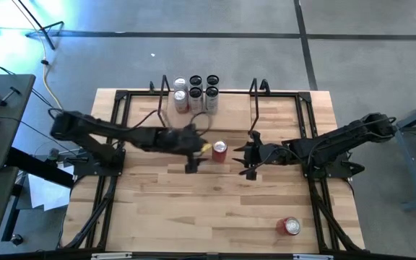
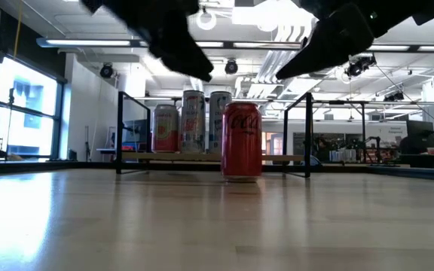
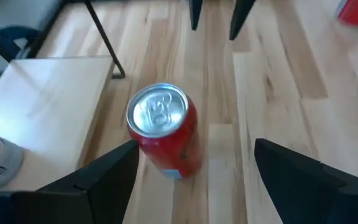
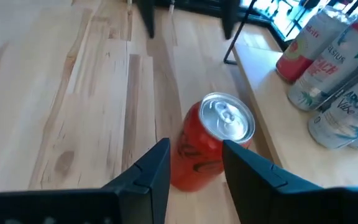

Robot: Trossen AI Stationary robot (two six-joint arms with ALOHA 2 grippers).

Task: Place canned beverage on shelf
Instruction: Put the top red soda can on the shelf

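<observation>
A red can (image 1: 219, 150) stands upright on the tabletop in front of the shelf (image 1: 226, 110), a low light-wood platform with black rod uprights that holds several cans (image 1: 195, 91). My left gripper (image 1: 193, 157) is open just to the can's left and above it. In the left wrist view the can (image 3: 163, 130) shows a little ahead of the open fingers (image 3: 194, 168). My right gripper (image 1: 249, 157) is open just to the can's right. In the right wrist view the can (image 4: 213, 140) shows just beyond the fingertips (image 4: 196, 155). In the low view the can (image 2: 241, 141) stands free below both grippers.
A second red can (image 1: 291, 226) stands on the tabletop near the front right. The black frame rails (image 1: 114, 130) run along the table's sides and far edge. Bare wood lies between the first can and the near edge.
</observation>
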